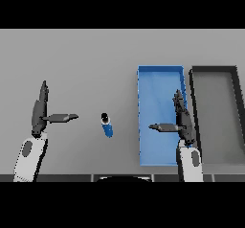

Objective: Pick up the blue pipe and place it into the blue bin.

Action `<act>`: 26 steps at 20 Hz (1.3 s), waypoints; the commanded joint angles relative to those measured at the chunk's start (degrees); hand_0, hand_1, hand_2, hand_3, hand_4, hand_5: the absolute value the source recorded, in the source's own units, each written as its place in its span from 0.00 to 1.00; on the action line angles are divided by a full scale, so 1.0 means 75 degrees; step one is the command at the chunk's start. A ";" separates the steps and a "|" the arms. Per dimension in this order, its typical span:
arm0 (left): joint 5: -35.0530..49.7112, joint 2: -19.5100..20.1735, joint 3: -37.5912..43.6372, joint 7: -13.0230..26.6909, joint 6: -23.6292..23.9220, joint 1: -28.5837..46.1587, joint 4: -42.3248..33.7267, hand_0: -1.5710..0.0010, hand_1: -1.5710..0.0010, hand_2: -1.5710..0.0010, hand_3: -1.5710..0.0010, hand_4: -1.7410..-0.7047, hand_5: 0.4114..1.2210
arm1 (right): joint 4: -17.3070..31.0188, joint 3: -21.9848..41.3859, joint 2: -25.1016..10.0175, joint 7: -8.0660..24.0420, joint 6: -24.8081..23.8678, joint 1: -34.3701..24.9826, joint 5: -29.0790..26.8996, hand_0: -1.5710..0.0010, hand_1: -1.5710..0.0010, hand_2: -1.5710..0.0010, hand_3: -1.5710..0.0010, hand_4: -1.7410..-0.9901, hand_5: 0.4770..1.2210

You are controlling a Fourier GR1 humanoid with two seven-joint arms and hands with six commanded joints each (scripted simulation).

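We count one blue pipe (106, 125), just right of the left hand (40, 111). Two bins: one blue bin (160, 74) under the right hand (182, 119), one dark bin (215, 71) beyond it.

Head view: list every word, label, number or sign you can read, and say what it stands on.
None can be read.
Blue pipe: plain blue with a dark end, no marking visible.
Blue bin: no label on its walls or floor.
Dark grey bin: no label.
Grey table: bare of print.
Left hand and right hand: dark, no lettering visible.
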 commanded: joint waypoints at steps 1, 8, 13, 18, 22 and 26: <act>-0.0002 -0.0005 0.0000 -0.0038 0.0006 0.0005 -0.0008 1.00 1.00 1.00 1.00 0.75 0.23 | -0.0004 -0.0002 -0.0002 -0.0004 -0.0003 0.0006 -0.0004 1.00 1.00 1.00 1.00 0.71 0.16; -0.0021 0.0958 -0.0417 -0.0576 -0.1527 0.0091 -0.0149 1.00 1.00 1.00 1.00 0.75 0.23 | -0.0415 0.0505 -0.0868 -0.0612 0.0297 0.0214 0.0958 1.00 1.00 1.00 1.00 0.71 0.15; -0.0019 0.1481 -0.0601 -0.0981 -0.2521 0.0123 0.0004 1.00 1.00 1.00 1.00 0.75 0.23 | -0.0851 0.0853 -0.1258 -0.0570 0.0428 0.0527 0.1543 1.00 1.00 1.00 1.00 0.73 0.15; 0.0121 0.1866 -0.1012 -0.1236 -0.3327 0.0518 -0.0838 1.00 1.00 1.00 1.00 0.73 0.21 | -0.1054 0.0930 -0.1199 -0.0396 0.0436 0.0617 0.1538 1.00 1.00 1.00 1.00 0.73 0.14; -0.0116 0.2003 -0.1649 -0.0400 -0.3541 0.0764 -0.1663 1.00 1.00 1.00 1.00 0.70 0.12 | -0.0911 0.0910 -0.1122 -0.0300 0.0466 0.0455 0.1443 1.00 1.00 1.00 1.00 0.69 0.14; -0.0534 0.1766 -0.2292 0.0050 -0.3732 0.0653 -0.1839 1.00 1.00 1.00 1.00 0.64 0.07 | -0.1072 0.0889 -0.1175 -0.0418 0.0486 0.0606 0.1417 1.00 1.00 1.00 1.00 0.70 0.13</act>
